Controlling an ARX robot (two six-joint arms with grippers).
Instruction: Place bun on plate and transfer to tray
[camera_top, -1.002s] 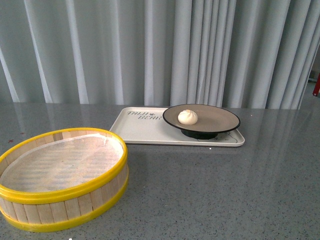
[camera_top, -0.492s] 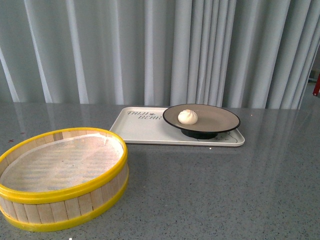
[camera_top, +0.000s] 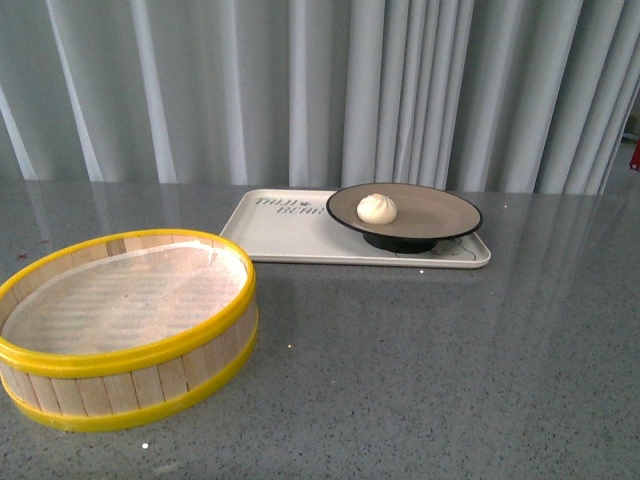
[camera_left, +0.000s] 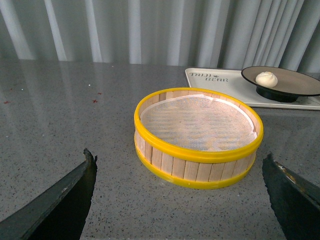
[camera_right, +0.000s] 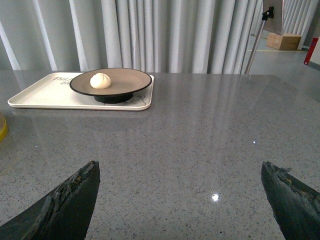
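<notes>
Bun (camera_top: 377, 208) sits on plate (camera_top: 440, 212), plate on tray (camera_top: 290, 240). Steamer basket (camera_left: 198, 135), only paper liner inside, directly ahead of left gripper (camera_left: 180, 200). Both grippers' jaws spread wide, holding nothing; right gripper (camera_right: 180, 200) well short of tray.

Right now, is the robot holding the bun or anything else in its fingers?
No, nothing is held. Both grippers are open over bare table, left and right. The bun sits on the plate, on the tray.

The bun (camera_top: 377, 208) was cream-white, on a beige plate (camera_top: 440, 212) with a black rim. The tray (camera_top: 280, 236) was cream with dark lettering; the steamer basket (camera_top: 130, 330) had yellow rims.
</notes>
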